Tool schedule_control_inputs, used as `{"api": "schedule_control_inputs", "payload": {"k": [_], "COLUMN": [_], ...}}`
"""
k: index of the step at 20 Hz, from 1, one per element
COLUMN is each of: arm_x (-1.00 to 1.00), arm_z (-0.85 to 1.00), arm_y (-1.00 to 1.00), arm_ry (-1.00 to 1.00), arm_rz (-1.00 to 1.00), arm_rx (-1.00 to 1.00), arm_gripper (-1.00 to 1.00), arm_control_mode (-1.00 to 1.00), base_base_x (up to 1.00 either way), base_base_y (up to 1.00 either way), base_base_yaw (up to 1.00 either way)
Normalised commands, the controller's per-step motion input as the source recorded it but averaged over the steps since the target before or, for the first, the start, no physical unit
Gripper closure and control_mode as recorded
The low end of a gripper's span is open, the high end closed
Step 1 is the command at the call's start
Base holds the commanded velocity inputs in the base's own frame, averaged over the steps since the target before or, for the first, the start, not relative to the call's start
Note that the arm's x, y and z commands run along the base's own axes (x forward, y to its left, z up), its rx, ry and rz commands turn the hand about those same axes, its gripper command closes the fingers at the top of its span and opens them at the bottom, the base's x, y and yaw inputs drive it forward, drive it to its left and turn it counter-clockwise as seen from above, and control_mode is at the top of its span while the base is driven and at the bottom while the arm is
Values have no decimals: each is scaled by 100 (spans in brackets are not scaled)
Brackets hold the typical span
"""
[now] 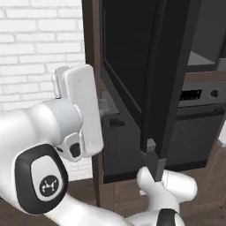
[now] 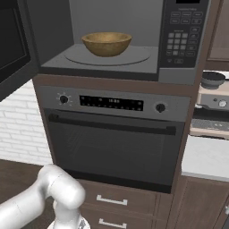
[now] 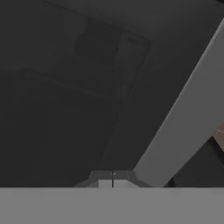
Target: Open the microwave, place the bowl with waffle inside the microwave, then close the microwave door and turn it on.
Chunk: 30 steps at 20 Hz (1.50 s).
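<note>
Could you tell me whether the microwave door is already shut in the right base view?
No, the microwave door stands swung open at the left, and the bowl sits in plain sight on the turntable inside the microwave.

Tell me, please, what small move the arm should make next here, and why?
Probably push the microwave door toward shut. The bowl already sits on the turntable inside the microwave, the door stands swung open, and the shut gripper is pressed close to the door's dark glass, beside its grey frame.
</note>
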Motion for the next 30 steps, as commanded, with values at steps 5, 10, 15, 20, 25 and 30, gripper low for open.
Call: {"api": "schedule_control_inputs", "payload": {"k": [5, 10, 15, 20, 25, 30], "arm_x": [6, 0, 0, 40, 92, 100], "arm_z": [5, 6, 10, 16, 43, 12], "arm_y": [-94, -100, -100, -91, -50, -28], "arm_ry": [0, -3, -6, -7, -4, 7], "arm_rz": [-15, -9, -3, 1, 15, 35], "arm_rx": [-8, -5, -2, 0, 6, 17], "arm_gripper": [100, 100, 100, 100, 100, 100], "arm_control_mode": [-100, -100, -100, -100, -100, -100], "base_base_x": [0, 0, 0, 0, 0, 0], "base_base_y": [0, 0, 0, 0, 0, 0], "base_base_yaw": [0, 0, 0, 0, 0, 0]}}
